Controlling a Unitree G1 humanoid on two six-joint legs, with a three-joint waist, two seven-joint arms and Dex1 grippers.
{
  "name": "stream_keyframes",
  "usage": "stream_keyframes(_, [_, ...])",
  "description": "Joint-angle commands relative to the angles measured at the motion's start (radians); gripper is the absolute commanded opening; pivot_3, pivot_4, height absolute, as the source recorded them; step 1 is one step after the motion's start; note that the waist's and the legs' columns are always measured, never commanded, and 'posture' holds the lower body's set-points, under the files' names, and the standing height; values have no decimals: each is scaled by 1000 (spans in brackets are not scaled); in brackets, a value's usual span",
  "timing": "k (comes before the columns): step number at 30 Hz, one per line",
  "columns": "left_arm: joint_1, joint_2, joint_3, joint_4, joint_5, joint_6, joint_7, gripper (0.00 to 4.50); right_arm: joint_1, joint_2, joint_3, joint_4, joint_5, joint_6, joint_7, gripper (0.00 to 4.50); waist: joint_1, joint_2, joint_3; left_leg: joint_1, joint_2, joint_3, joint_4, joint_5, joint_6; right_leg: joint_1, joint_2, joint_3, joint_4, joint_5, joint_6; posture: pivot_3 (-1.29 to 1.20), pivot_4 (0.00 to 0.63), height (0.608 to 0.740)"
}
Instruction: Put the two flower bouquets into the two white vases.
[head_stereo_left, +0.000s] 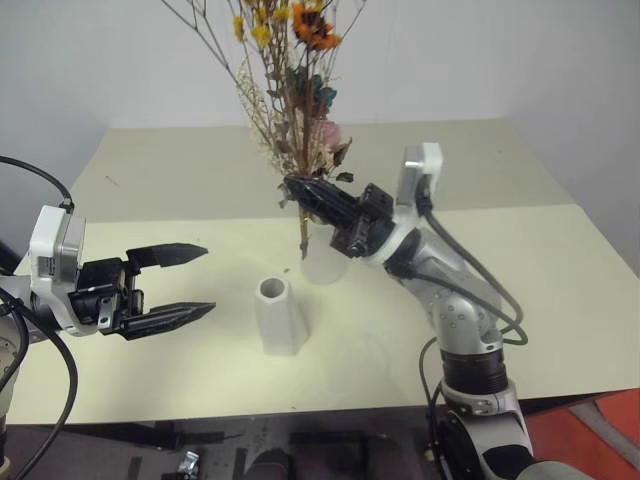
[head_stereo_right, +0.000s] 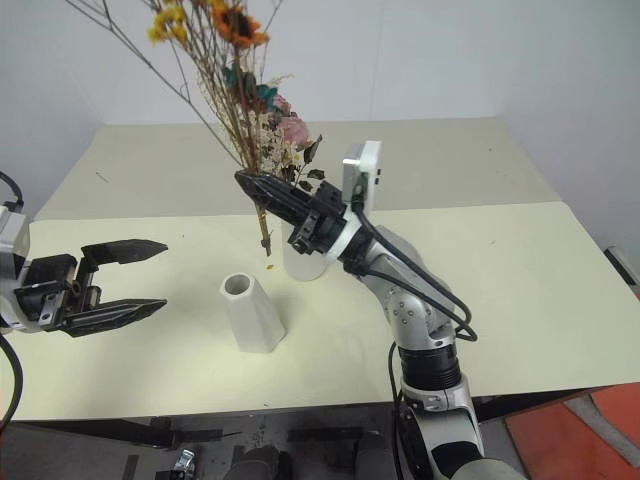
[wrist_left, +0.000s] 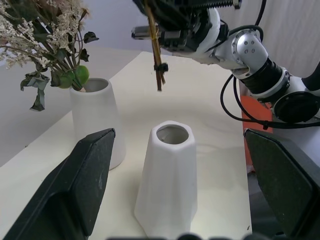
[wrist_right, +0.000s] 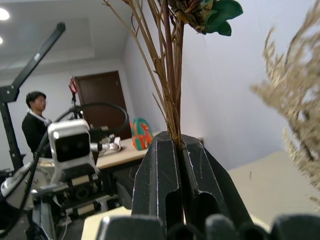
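Note:
My right gripper (head_stereo_left: 296, 187) is shut on the thin stems of the yellow-orange bouquet (head_stereo_left: 308, 24), holding it upright over the table. The stems' cut ends (wrist_left: 159, 82) hang a little above and behind the mouth of the shorter, narrow-necked white vase (head_stereo_left: 277, 316). Just behind stands the taller white vase (head_stereo_left: 322, 258) with the cream-white and pink bouquet (head_stereo_right: 291, 130) in it. My left gripper (head_stereo_left: 208, 278) is open and level to the left of the shorter vase, its fingers (wrist_left: 82, 185) on either side of that vase in the left wrist view.
Both vases stand on a pale cream table (head_stereo_left: 560, 290) whose front edge runs close to me. A white wall rises behind the table. A person (wrist_right: 34, 125) and a camera rig show far off in the right wrist view.

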Motion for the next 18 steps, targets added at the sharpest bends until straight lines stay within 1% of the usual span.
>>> stream_keyframes(1, [4,15,38,-30,-16,-5,4,4500,-8,8,19,-10,-16,-44,19,22,0,0,0,0,0,0,0,0,0,0,0,0,0,0,0,0,150,740])
stream_keyframes(5, [7,15,41,-36,-19,-4,9,4500,-3,24,31,-11,-2,-38,27,22,0,0,0,0,0,0,0,0,0,0,0,0,0,0,0,0,150,740])
stream_keyframes(10, [0,19,37,-32,-21,-1,13,4500,-4,32,27,-15,52,-6,57,22,0,0,0,0,0,0,0,0,0,0,0,0,0,0,0,0,150,740])
stream_keyframes(18, [5,24,42,-43,-29,11,17,4500,9,31,56,22,35,-11,93,22,-1,0,0,1,0,0,0,0,0,0,0,0,0,0,0,0,150,740])
